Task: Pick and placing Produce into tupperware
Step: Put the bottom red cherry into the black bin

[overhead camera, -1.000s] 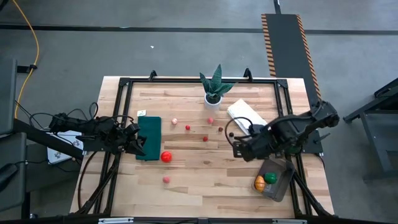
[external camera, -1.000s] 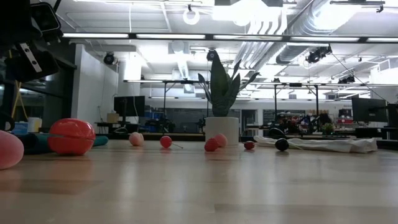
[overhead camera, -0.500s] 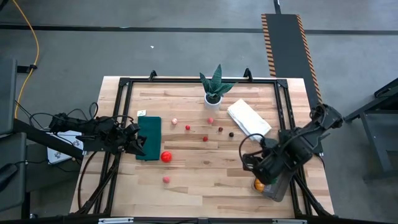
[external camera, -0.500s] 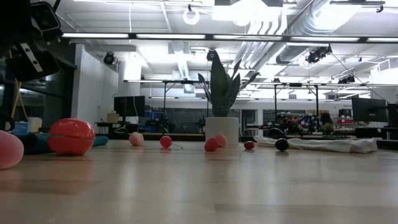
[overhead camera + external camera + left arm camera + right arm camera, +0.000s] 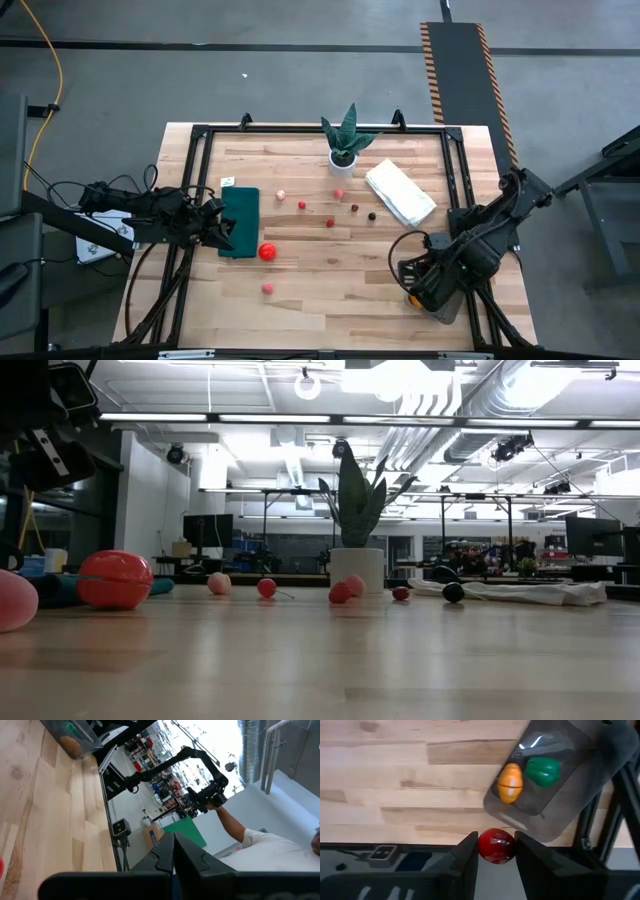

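We're mid-carry: right hand (image 5: 496, 851) clamped on a dark red fruit (image 5: 496, 845) just beside the tupperware (image 5: 570, 785) at the counter's right edge; next, centre over it and release; left hand (image 5: 174, 851) shut, idle.

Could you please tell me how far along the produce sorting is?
Done: an orange fruit and green vegetable lie in the tupperware. In hand: the right gripper holds a dark red fruit near it. Left: about eight pieces, including the big red tomato.

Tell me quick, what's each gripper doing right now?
Left gripper: shut, holding nothing.
Right gripper: shut on a shiny dark red round toy fruit.
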### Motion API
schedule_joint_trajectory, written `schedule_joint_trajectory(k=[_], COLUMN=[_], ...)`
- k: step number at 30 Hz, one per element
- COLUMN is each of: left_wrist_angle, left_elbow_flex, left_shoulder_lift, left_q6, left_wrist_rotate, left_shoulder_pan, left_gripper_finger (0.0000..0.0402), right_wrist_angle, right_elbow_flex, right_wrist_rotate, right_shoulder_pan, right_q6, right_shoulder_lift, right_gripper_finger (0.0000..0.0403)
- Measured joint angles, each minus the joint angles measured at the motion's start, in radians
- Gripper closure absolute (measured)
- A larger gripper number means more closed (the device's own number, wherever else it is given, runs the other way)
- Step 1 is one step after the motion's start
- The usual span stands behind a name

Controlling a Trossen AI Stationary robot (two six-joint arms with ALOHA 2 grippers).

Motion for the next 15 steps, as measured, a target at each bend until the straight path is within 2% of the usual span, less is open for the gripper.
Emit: schedule_joint_trajectory(k=[15], left_wrist_angle=[-0.001], left_elbow_flex=[0.0], left_shoulder_lift=[0.0], left_q6=[-0.054], left_wrist_rotate=[-0.019], left_shoulder_pan=[0.0], left_gripper_finger=[0.0401], right_wrist_angle=[0.014], right_elbow_flex=[-0.244], right_wrist_rotate=[0.023], right_shoulder_pan=[0.077], right_q6=[0.003], right_shoulder_lift=[-0.12], right_gripper_finger=[0.0296])
